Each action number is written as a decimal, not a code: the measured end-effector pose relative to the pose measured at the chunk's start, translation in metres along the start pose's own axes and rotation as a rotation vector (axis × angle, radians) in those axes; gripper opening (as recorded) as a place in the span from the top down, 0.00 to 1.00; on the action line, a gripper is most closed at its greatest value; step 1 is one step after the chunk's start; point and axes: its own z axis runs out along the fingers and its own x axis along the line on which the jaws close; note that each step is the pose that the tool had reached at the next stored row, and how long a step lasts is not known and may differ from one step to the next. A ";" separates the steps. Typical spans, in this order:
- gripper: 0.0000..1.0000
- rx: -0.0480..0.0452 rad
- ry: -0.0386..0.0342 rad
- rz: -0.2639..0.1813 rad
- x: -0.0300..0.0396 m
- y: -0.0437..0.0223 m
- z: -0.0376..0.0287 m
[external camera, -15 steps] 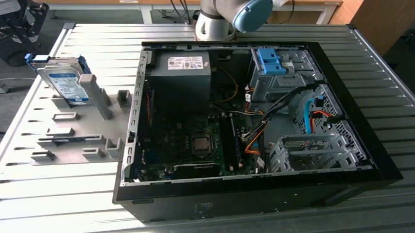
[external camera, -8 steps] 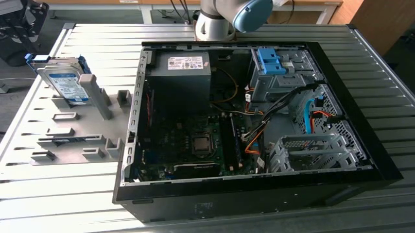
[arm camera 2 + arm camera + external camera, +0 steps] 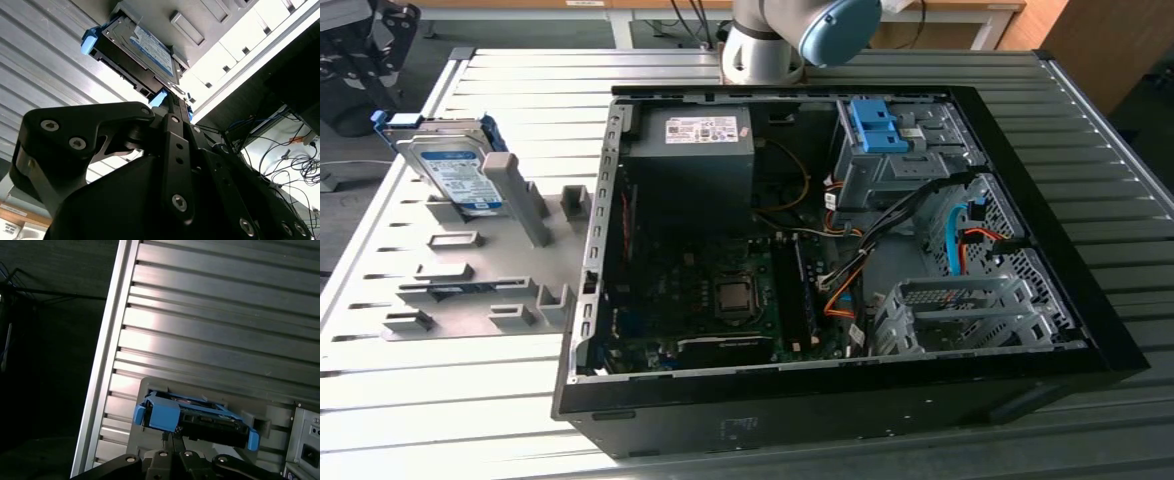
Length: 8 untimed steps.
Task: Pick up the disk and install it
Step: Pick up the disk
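The disk [image 3: 454, 170], a silver hard drive with a white-and-blue label and blue rails, leans upright in a grey holder [image 3: 480, 290] at the exterior view's left. It also appears in the second wrist view [image 3: 145, 50] and, edge-on, in the first wrist view [image 3: 195, 420]. My gripper [image 3: 172, 102] points toward the disk from a distance, its black fingers closed together with nothing between them. In the first wrist view the gripper [image 3: 169, 437] tip sits just short of the disk's blue rail.
An open black computer case [image 3: 1107, 330] lies on the slatted metal table [image 3: 427, 400], to the right of the holder in the exterior view. Inside it are a blue bracket [image 3: 878, 125] on a drive bay, a metal cage [image 3: 961, 310], loose cables and the motherboard. The arm's base [image 3: 767, 45] stands behind the case.
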 end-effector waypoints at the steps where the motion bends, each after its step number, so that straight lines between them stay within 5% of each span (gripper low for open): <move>1: 0.89 0.0002 0.0002 -0.005 0.0000 0.0000 0.0000; 8: 0.89 0.0014 0.0018 -0.043 0.0000 0.0000 0.0000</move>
